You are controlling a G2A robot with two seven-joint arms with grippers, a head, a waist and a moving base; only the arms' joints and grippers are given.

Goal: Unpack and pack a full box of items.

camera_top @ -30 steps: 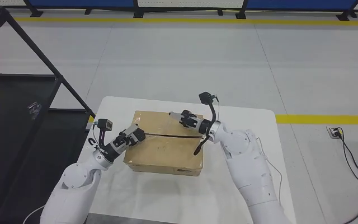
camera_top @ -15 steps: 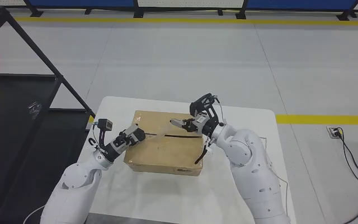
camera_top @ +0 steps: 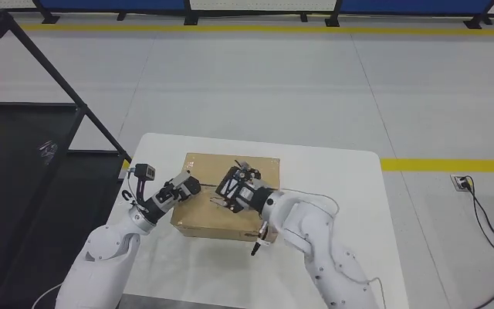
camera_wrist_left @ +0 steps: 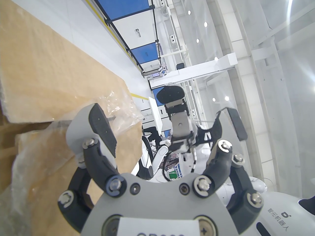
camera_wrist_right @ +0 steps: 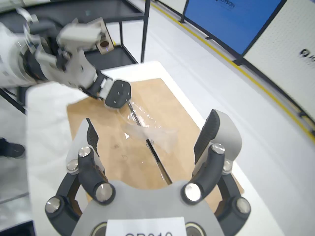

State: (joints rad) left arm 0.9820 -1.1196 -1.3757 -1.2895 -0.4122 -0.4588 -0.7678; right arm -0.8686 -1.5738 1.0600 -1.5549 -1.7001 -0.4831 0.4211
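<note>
Cardboard box [camera_top: 202, 215] sits shut in the middle of the white table [camera_top: 340, 201]. Its two top flaps meet at a dark line down the middle. A second ago the right gripper [camera_wrist_right: 152, 121] was over the far right end of the box. Now it has swung across and hangs over the middle of the lid, above that line. The left gripper [camera_top: 188, 186] has stayed at the left end of the box. I think this means the robot is at the very start. It looks like it is getting the tape off so the flaps can open, and nothing has come out yet. The right gripper is wide open and holds nothing. Its fingers are above the lid, and I cannot tell if they touch it. The left gripper is spread open too. One finger pad [camera_wrist_left: 102, 126] is right against a crumpled strip of clear tape [camera_wrist_left: 123, 114] that has lifted off the box at that end.
</note>
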